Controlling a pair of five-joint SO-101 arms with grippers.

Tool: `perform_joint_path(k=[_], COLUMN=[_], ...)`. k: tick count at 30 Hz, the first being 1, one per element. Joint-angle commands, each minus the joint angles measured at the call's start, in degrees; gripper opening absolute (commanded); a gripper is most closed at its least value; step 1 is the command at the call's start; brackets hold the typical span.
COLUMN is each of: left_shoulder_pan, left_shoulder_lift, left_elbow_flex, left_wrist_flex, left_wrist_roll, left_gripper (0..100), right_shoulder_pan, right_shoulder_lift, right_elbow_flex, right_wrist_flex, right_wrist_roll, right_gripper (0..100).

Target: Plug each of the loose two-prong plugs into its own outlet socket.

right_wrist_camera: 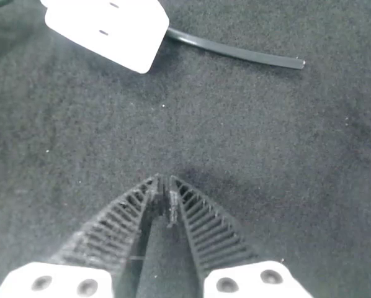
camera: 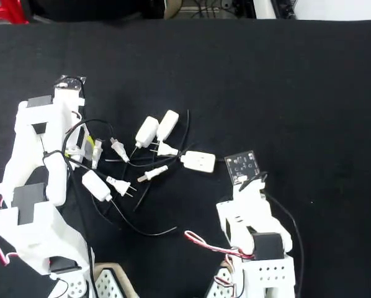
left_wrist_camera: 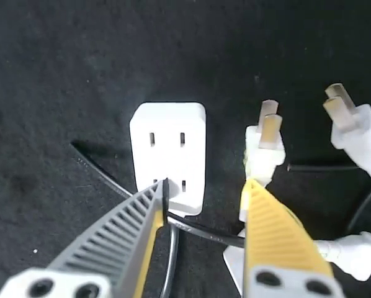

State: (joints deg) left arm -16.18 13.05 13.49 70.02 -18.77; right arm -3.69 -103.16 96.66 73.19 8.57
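My left gripper (left_wrist_camera: 205, 185) is open and low over the black cloth. Its grey finger (left_wrist_camera: 129, 230) tips over the near end of a white outlet block (left_wrist_camera: 169, 139) with several slots. Its yellow finger (left_wrist_camera: 272, 236) ends just behind a white two-prong plug (left_wrist_camera: 264, 146) lying prongs away from me. A black cable runs between the fingers. A second plug (left_wrist_camera: 353, 127) lies beside it. In the high view, loose plugs (camera: 120, 185) (camera: 153, 174) (camera: 119, 149) and outlet blocks (camera: 147, 130) (camera: 168, 124) (camera: 97, 185) lie mid-table. My right gripper (right_wrist_camera: 164, 183) is shut on nothing, short of a white outlet block (right_wrist_camera: 105, 28) (camera: 198, 161).
Black cables (camera: 142, 231) loop among the plugs and toward the table's front. The black cloth (camera: 285, 87) stretches bare to the back and right. The left arm's body (camera: 36, 161) stands along the left edge, and the right arm's base (camera: 260, 248) at the front.
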Motion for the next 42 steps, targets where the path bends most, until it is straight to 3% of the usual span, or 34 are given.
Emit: perform_joint_path(k=[1,6,21,25,27,32,39,42], left_shoulder_pan=[-1.98,-6.2,-4.97,-3.82,-2.68,0.4,8.66,12.44], left_shoulder_lift=[0.18,-0.26,0.26,0.26,0.18,-4.22,-25.58,-36.22], left_elbow_flex=[0.13,-3.38,-1.45,-1.8,-1.71,-7.43,-13.32,-12.88], left_wrist_flex=[0.97,1.49,-3.52,-3.08,-2.37,6.68,26.46,30.95], left_wrist_roll=[0.62,2.99,2.99,2.73,2.73,1.23,-14.51,-19.96], left_gripper=[22,22,21,3,5,3,3,3], right_shoulder_pan=[0.62,0.62,0.62,0.62,0.62,0.62,0.62,0.62], right_shoulder_lift=[-2.42,-2.42,-2.42,-2.42,-2.42,-2.42,-2.42,-2.42], right_elbow_flex=[0.04,0.04,0.04,0.04,0.04,0.04,0.04,0.04], right_wrist_flex=[0.09,0.09,0.09,0.09,0.09,0.09,0.09,0.09], right_wrist_roll=[-0.18,-0.18,-0.18,-0.18,-0.18,-0.18,-0.18,-0.18], right_gripper=[1.2,1.2,1.2,1.2,1.2,1.2,1.2,1.2])
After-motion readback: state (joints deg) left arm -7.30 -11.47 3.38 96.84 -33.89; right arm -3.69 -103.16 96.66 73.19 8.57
